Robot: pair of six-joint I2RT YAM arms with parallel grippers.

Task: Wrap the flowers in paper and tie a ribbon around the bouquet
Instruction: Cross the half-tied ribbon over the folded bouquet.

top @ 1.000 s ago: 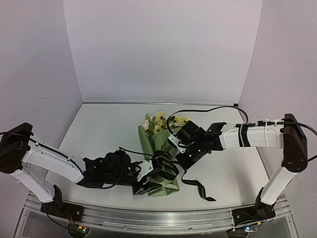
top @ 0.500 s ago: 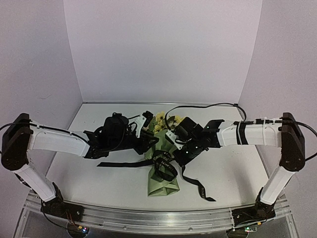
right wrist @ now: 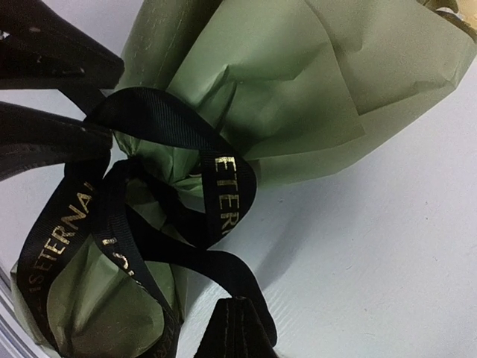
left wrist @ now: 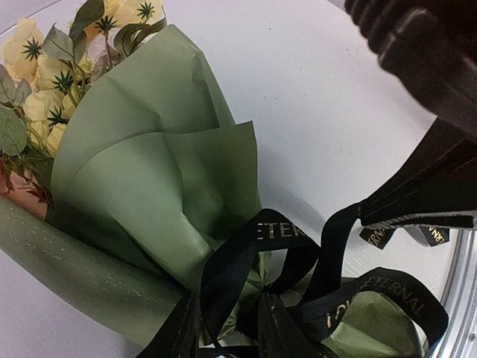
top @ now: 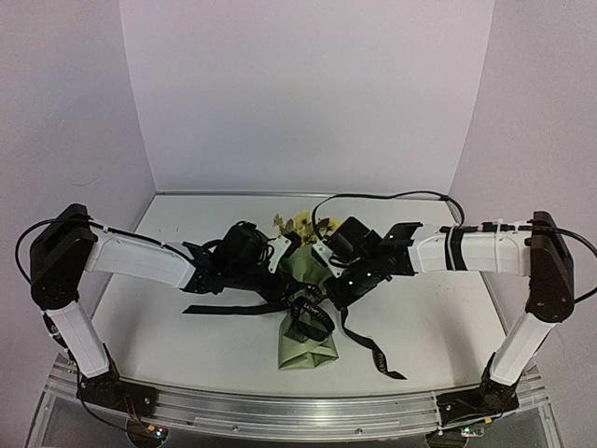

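Note:
The bouquet (top: 303, 308) lies mid-table, an olive-green paper (left wrist: 149, 179) cone with the pale yellow flowers (top: 300, 224) at its far end. The black gold-lettered ribbon (top: 310, 315) loops loosely round the cone's neck; one tail runs left, the other right. My left gripper (top: 285, 267) comes in from the left. In the left wrist view the left gripper (left wrist: 227, 328) has its fingers (left wrist: 177, 335) pressed on a ribbon (left wrist: 231, 276) loop and crumpled paper. In the right wrist view my right gripper (right wrist: 240, 306) is shut on a ribbon (right wrist: 223, 261) strand beside the neck, and from above the right gripper (top: 340, 283) sits right of the neck.
A ribbon tail (top: 375, 353) trails toward the front right and another (top: 224, 308) lies flat to the left. A black cable (top: 373, 198) arcs over the right arm. The metal rail (top: 298, 413) marks the near table edge.
My left arm swung from the bouquet's near end up to its left side, pulling a ribbon tail out leftward, and its jaws narrowed. The right arm barely moved.

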